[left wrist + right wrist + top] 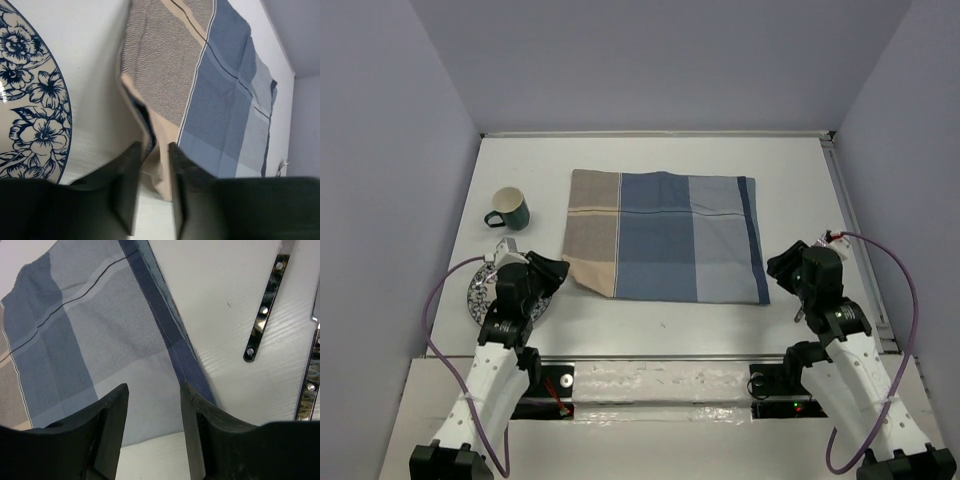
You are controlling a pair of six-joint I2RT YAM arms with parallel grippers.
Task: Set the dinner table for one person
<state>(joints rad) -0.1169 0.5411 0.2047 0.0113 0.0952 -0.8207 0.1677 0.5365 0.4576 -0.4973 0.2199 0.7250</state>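
White dinner table (pixel 100 100) below left fingers (pixel 127 195) releasing placemat (pixel 220 100).

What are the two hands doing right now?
Left hand: opening, releasing the placemat corner.
Right hand: open, holding nothing.

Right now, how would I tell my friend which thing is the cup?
Find the plaid placemat in the middle of the white dinner table. Just off its far left corner, beyond the blue-flowered plate, stands the mug. It is the only dark green thing, pale inside, with a handle.
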